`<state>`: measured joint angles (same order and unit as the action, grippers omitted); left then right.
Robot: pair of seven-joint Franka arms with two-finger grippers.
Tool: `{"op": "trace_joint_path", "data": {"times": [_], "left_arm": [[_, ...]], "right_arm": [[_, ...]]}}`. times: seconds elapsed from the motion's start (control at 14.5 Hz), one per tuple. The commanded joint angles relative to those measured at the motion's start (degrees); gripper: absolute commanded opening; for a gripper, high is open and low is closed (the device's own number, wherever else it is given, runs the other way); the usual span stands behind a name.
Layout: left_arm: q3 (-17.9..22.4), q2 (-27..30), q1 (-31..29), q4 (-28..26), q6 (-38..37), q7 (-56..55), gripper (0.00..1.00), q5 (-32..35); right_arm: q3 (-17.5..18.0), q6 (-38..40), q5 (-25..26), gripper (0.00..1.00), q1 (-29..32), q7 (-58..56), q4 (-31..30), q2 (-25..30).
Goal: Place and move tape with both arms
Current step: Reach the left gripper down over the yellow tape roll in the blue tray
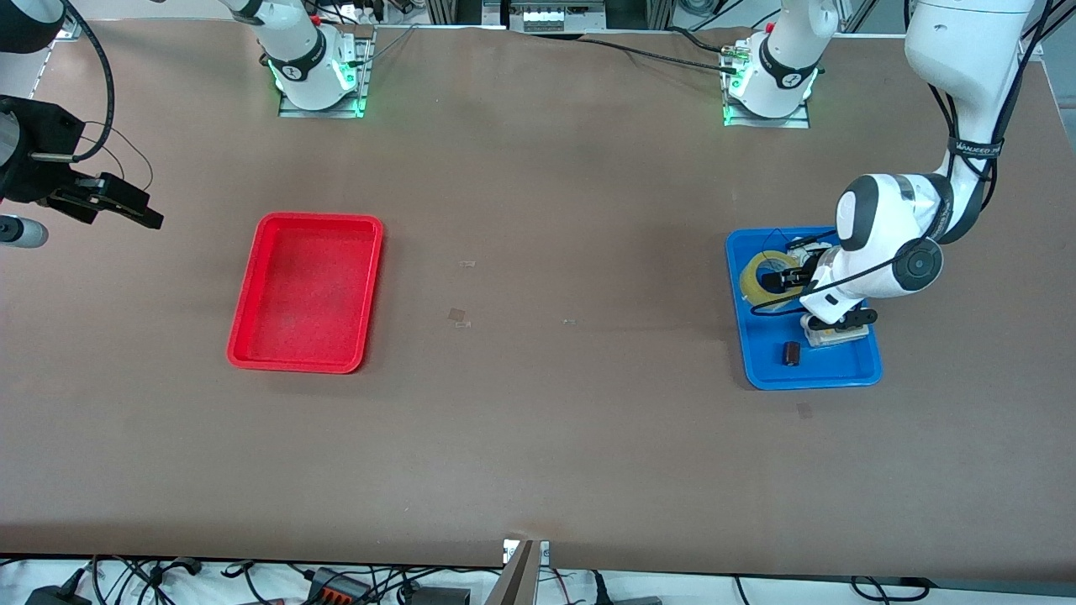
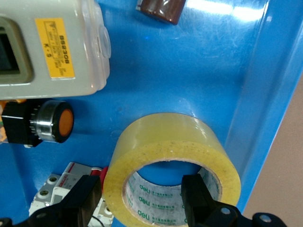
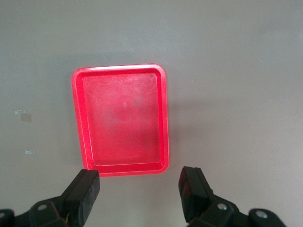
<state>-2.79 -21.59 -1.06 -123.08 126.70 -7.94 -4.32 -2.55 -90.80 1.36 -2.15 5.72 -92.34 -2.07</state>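
The tape [image 1: 759, 277] is a yellowish translucent roll that lies flat in the blue tray [image 1: 769, 370] at the left arm's end of the table. My left gripper [image 1: 788, 279] is low over it and open. In the left wrist view the gripper [image 2: 142, 196] has one finger [image 2: 196, 194] inside the hole of the tape [image 2: 165, 142] and the other finger [image 2: 85, 194] outside its wall. My right gripper [image 1: 134, 212] waits open and empty, up in the air over the right arm's end of the table; it also shows in the right wrist view [image 3: 139, 194].
An empty red tray [image 1: 307, 290] lies toward the right arm's end, also in the right wrist view [image 3: 123, 118]. The blue tray also holds a small dark cylinder [image 1: 791, 354], a white box [image 2: 52, 47], a black knob with an orange face [image 2: 47, 122] and a white breaker [image 2: 59, 187].
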Motion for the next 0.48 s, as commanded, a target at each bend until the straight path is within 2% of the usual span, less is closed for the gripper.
{"op": "trace_joint_path", "data": {"times": [0.0,0.21,0.35,0.41], "left_arm": [[0.2,-0.5,0.2,0.1,0.8,1.1,1.00,0.0],[0.2,-1.5,0.2,0.2,1.4,1.1,0.98,0.0],[0.2,-1.8,0.2,0.1,1.6,1.1,0.84,0.0],[0.2,-1.8,0.3,0.1,1.6,1.1,0.72,0.0]], "right_arm": [[0.1,-0.3,-0.7,0.98,0.4,-1.2,0.0,0.1],[0.1,-0.3,-0.8,0.98,0.4,-1.2,0.0,0.0],[0.1,-0.4,-0.7,0.98,0.4,-1.2,0.0,0.0],[0.1,-0.4,-0.8,0.98,0.3,-1.2,0.0,0.0]]}}
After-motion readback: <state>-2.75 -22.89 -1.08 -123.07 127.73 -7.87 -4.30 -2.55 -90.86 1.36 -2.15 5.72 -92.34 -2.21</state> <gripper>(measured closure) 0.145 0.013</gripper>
